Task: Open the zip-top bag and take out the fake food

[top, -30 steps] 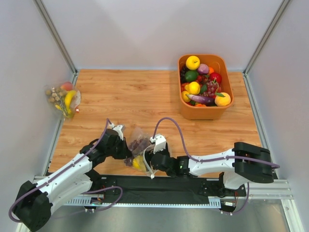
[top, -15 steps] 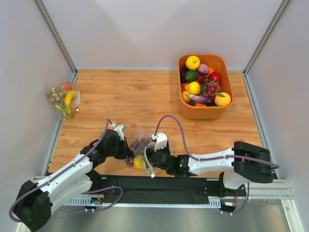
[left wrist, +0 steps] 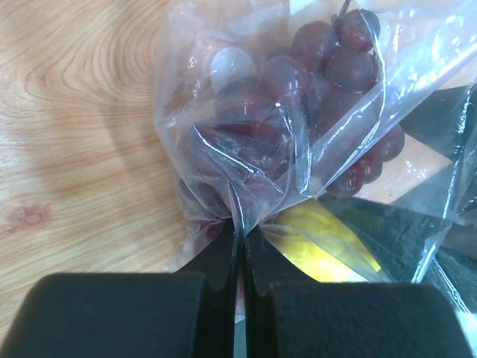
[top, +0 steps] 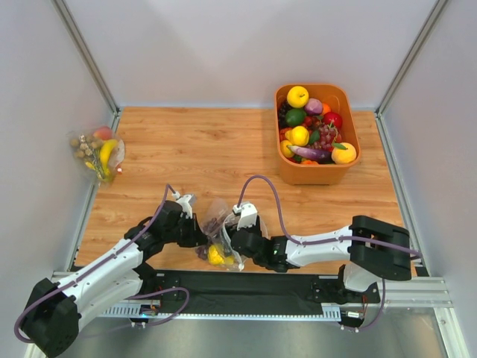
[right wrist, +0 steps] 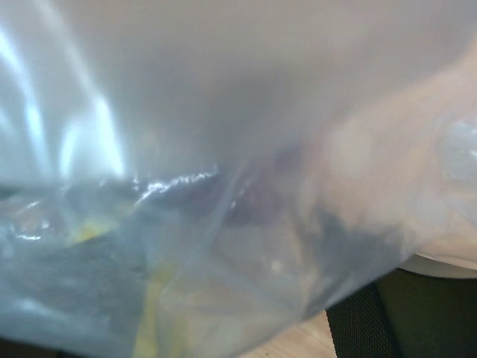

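Observation:
The zip-top bag [top: 215, 224], clear with pale spots, lies between my two grippers near the table's front edge. Dark purple grapes [top: 215, 221] and a yellow fruit [top: 216, 256] show through it. I cannot make out the round orange-yellow fruit. My left gripper [top: 196, 236] is shut on a pinched fold of the bag [left wrist: 246, 171], with the grapes [left wrist: 298, 82] just beyond and the yellow fruit [left wrist: 320, 242] to the right. My right gripper [top: 234, 243] is against the bag's right side. The bag [right wrist: 223, 186] fills the right wrist view in a blur and leaves one finger showing at the lower right.
An orange bin [top: 355, 145] full of plastic fruit and vegetables stands at the back right. Another clear bag [top: 97, 153] with banana, peach and nuts leans at the left wall. A black mat [top: 246, 283] runs along the near edge by the arm bases.
My right gripper has pushed a little further left into the bag. The yellow fruit has dropped lower in the bag. My left gripper has kept its hold.

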Controlling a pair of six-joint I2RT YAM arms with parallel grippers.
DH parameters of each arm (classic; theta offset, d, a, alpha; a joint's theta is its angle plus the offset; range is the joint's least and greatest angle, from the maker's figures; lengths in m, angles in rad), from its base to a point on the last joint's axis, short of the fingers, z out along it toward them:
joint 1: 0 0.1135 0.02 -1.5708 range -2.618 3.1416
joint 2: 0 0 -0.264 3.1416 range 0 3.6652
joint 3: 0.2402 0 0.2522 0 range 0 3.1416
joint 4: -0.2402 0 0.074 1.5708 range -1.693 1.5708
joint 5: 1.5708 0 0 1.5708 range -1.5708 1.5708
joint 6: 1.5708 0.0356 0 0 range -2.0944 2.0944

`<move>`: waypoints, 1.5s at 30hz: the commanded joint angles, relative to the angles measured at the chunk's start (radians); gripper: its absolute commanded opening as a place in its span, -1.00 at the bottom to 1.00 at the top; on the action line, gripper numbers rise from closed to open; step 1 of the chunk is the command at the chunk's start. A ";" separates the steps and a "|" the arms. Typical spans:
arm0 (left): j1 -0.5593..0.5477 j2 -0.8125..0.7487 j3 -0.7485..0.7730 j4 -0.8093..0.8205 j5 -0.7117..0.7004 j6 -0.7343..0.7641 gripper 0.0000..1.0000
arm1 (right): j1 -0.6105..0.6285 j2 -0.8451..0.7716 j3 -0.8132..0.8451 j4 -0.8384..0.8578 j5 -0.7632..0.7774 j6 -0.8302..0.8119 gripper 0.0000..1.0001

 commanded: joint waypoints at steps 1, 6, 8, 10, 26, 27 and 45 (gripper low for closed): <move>-0.006 0.014 -0.019 -0.001 0.028 -0.020 -1.00 | 0.009 0.001 0.005 0.105 -0.062 -0.003 0.63; -0.006 0.020 -0.020 0.008 0.030 -0.023 -1.00 | 0.016 -0.049 -0.020 0.113 -0.073 0.000 0.65; -0.006 0.022 -0.020 0.013 0.031 -0.024 -1.00 | 0.021 -0.066 -0.021 0.112 -0.082 -0.004 0.66; -0.006 0.025 -0.020 0.019 0.033 -0.024 -1.00 | 0.024 -0.068 -0.017 0.112 -0.099 -0.009 0.67; -0.006 0.043 -0.005 0.022 0.036 -0.012 -1.00 | 0.089 0.066 0.078 0.102 -0.199 -0.027 0.70; -0.006 0.046 -0.005 0.022 0.036 -0.012 -1.00 | 0.090 0.066 0.079 0.090 -0.195 -0.027 0.71; -0.006 0.019 -0.003 0.002 0.021 -0.003 -1.00 | 0.113 -0.088 0.011 -0.040 -0.100 -0.021 -0.27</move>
